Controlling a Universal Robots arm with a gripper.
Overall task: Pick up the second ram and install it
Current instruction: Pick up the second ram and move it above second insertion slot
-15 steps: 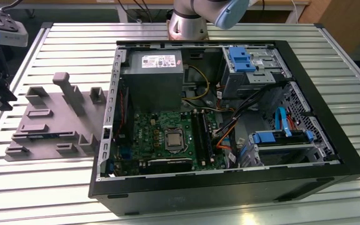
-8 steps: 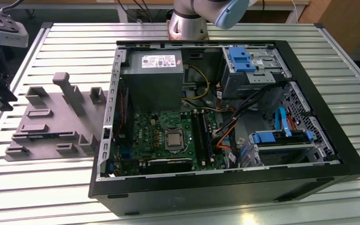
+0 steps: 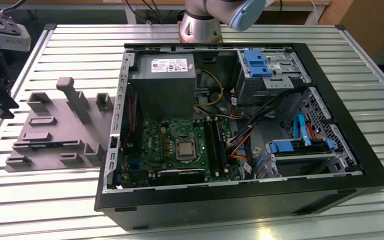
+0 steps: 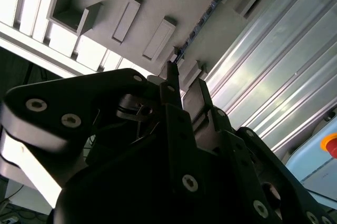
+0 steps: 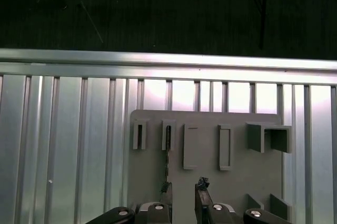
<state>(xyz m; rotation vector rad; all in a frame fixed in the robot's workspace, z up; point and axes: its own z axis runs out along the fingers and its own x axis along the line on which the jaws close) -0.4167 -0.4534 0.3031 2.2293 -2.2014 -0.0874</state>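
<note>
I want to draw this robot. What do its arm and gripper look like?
The arm is a silver-grey tube with a light blue joint cap. The gripper is black: chunky linked plates, silver screws, two slim fingers.

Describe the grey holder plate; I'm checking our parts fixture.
The grey holder plate lies flat on the slatted table, at the exterior view's left of the open computer case. Seemingly matte plastic, it carries raised blocks, rectangular pockets and one tall post. A thin dark memory stick stands in one slot.
</note>
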